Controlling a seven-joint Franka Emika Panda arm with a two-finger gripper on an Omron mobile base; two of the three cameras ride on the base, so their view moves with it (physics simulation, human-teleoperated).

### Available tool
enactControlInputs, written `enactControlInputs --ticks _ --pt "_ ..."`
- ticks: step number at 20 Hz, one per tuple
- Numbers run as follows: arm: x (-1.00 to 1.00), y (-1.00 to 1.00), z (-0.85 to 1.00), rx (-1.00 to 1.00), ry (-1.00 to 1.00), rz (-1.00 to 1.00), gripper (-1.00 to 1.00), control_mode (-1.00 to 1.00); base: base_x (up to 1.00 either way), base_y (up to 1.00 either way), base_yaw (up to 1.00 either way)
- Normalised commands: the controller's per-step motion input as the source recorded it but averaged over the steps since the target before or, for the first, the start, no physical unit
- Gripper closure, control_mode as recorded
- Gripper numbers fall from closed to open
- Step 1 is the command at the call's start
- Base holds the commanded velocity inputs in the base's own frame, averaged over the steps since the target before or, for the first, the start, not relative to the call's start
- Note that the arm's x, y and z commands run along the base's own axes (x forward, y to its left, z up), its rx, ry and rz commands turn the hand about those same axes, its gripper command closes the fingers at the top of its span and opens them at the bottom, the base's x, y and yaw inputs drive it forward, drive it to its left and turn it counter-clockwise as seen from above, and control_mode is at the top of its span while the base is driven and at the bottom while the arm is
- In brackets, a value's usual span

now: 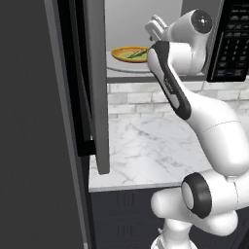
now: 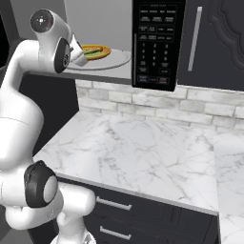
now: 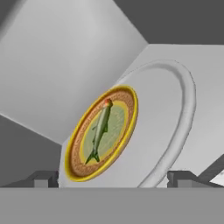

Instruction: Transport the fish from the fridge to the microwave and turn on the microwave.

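While the white arm reaches up into the open microwave (image 2: pixel 157 43), the gripper (image 3: pixel 113 178) hangs just short of the turntable (image 3: pixel 175 113) with its two dark finger tips (image 3: pixel 41 178) spread wide apart and nothing between them. The fish (image 3: pixel 99 131), slim and olive-green with a paler belly and a reddish touch at its head end, lies flat in the middle of a round plate (image 3: pixel 76 168) that has a yellow rim, a brown ring inside it and a pale green centre. That plate sits on the pale round turntable inside the microwave's light grey cavity, toward the back of it. From the left base view the plate (image 1: pixel 121 52) shows at the back of the cavity, with the fish (image 1: pixel 137 54) as a green streak across it and the arm's wrist right beside it. From the right base view the plate (image 2: pixel 97 51) and fish (image 2: pixel 93 50) sit just past the hand. The microwave door (image 1: pixel 97 87) stands swung out to the left, dark on its edge. On the right of the oven runs the black keypad (image 2: pixel 155 45) with rows of small buttons; there is pale lettering on them, but it is too small and blurred for me to read. Below lies a white marble counter (image 2: pixel 143 152) backed by pale brick tiles (image 2: pixel 190 102), with dark drawers (image 2: pixel 143 214) under it.
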Motion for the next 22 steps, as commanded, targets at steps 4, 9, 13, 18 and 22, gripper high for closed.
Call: enactControlInputs --ticks 4,9,13,18,22 --pt "-0.58 0.0 0.0 0.04 0.0 0.0 -1.0 -1.0 0.0 0.0 0.0" --pt "-0.76 0.0 0.0 0.05 0.0 0.0 -1.0 -1.0 0.0 0.0 0.0" --pt "-0.79 0.0 0.0 0.05 0.0 0.0 -1.0 -1.0 0.0 0.0 0.0" --pt "-0.73 0.0 0.0 0.03 0.0 0.0 -1.0 -1.0 0.0 0.0 0.0" --pt "-0.62 0.0 0.0 0.0 0.0 0.0 -1.0 -1.0 0.0 0.0 0.0"
